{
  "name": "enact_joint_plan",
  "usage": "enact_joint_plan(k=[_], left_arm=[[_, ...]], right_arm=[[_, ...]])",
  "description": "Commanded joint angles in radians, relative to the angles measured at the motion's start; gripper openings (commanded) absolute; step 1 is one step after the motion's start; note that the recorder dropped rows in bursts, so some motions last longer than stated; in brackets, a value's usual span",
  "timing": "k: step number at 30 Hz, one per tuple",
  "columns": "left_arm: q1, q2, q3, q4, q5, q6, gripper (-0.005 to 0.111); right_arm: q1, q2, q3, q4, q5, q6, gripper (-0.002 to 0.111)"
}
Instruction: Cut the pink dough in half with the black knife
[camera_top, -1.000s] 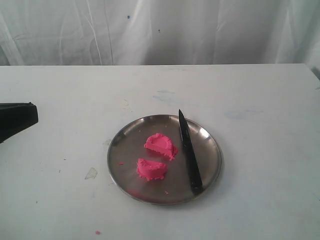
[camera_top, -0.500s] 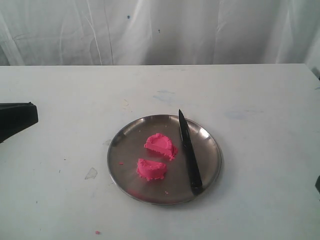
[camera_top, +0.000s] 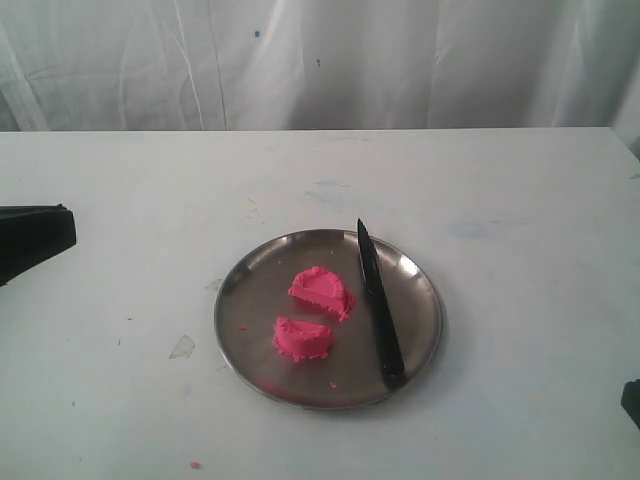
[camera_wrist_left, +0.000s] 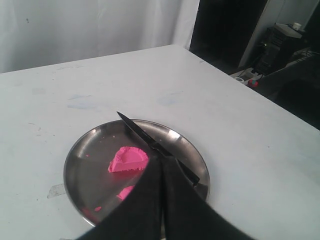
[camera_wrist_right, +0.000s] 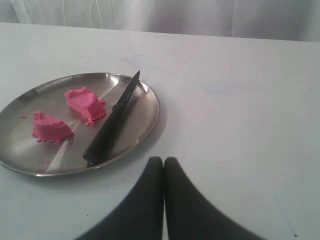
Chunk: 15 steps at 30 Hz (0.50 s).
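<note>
- The pink dough is found in two pieces on the steel plate, with the black knife laid beside them.
- The left gripper and right gripper are closed and empty.
- The cut is seemingly complete; the plate is best left undisturbed.

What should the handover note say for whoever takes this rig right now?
Left pincer: shut, empty, off to the side of the steel plate.
Right pincer: shut, empty, over the table short of the plate.
Pink dough: two pieces lying apart on the plate.
Black knife: lies free on the plate beside the dough, not touching it.
Done: the cut.
Left: nothing apparent.
</note>
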Motion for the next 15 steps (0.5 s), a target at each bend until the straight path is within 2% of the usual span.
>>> enact_joint_plan(k=[1,10,13,15], left_arm=[[0.004,-0.007,0.003,-0.016,0.011,-0.006,0.000],[0.004,-0.064,0.003,-0.012,0.010,0.023,0.000],[0.000,-0.092,0.024,-0.012,-0.070,0.034,0.000],[0.000,-0.120,0.028,0.080,-0.081,-0.032,0.000]], right_arm=[[-0.002,-0.004,0.007,-0.010,-0.006,0.000,0.000],[-0.002,-0.004,0.007,-0.010,-0.006,0.000,0.000],[-0.002,-0.004,0.007,-0.010,-0.006,0.000,0.000],[-0.002,-0.004,0.007,-0.010,-0.006,0.000,0.000]])
